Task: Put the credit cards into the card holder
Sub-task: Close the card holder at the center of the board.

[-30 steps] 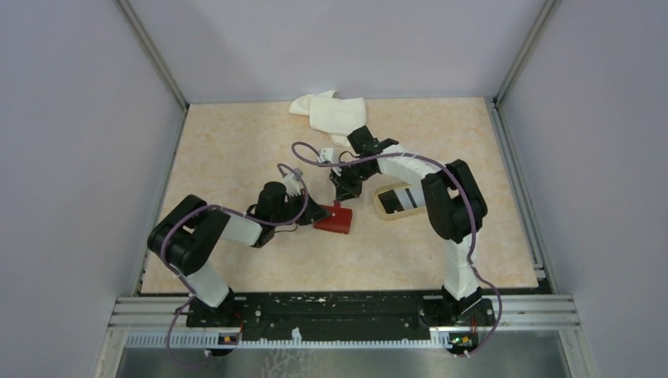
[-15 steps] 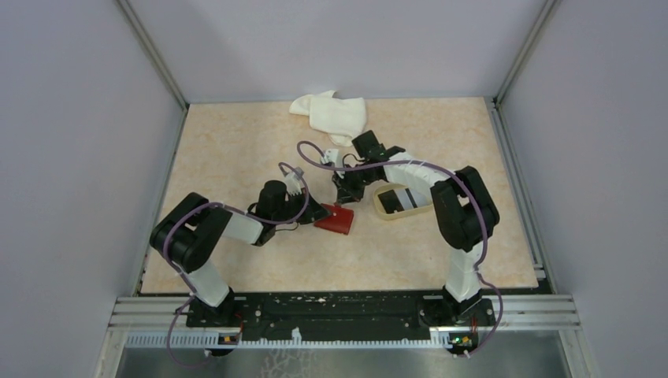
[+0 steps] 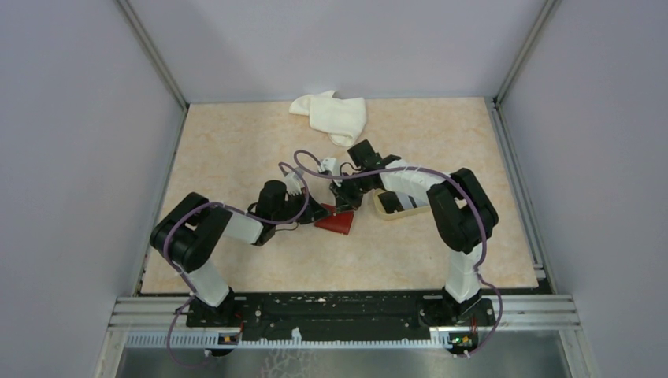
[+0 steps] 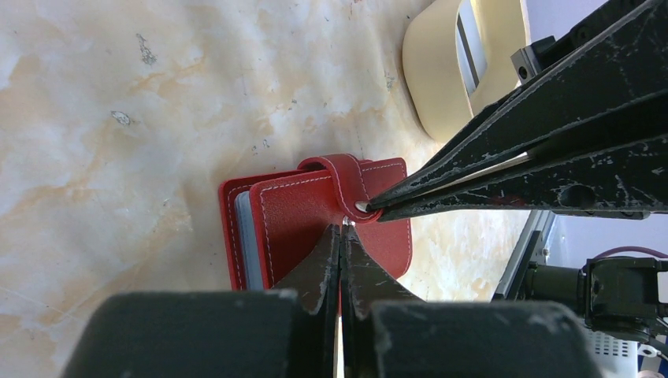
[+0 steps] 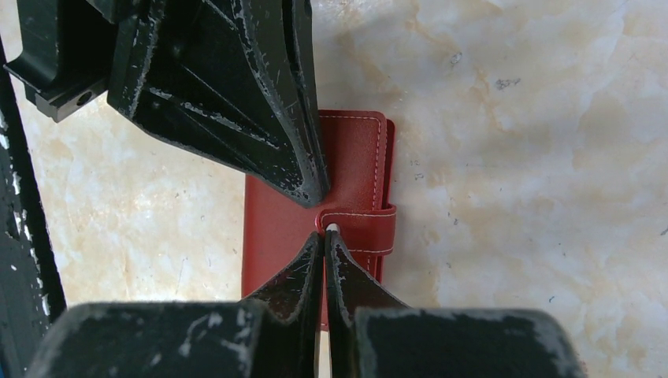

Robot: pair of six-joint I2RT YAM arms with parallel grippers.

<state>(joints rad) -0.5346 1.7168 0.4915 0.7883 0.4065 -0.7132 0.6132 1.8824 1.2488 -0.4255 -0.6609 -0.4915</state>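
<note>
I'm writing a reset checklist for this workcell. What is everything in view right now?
card holder: one, red, mid-table, between the two hands
tray: one, beige, on the table to the right of the card holder
cloth: one, white, crumpled at the table's far edge
table: one, beige marbled, under everything
left hand: one, black, shut, tips at the card holder's cover
right hand: one, black, shut, tips at its snap tab

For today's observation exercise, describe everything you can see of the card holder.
The card holder is a small red wallet, leather-like, with white stitching. It lies flat on the marbled table, folded, pale sleeves showing at one edge. A tab wraps over onto its cover. The shut left pincer and right pincer meet at the tab's end.
</note>
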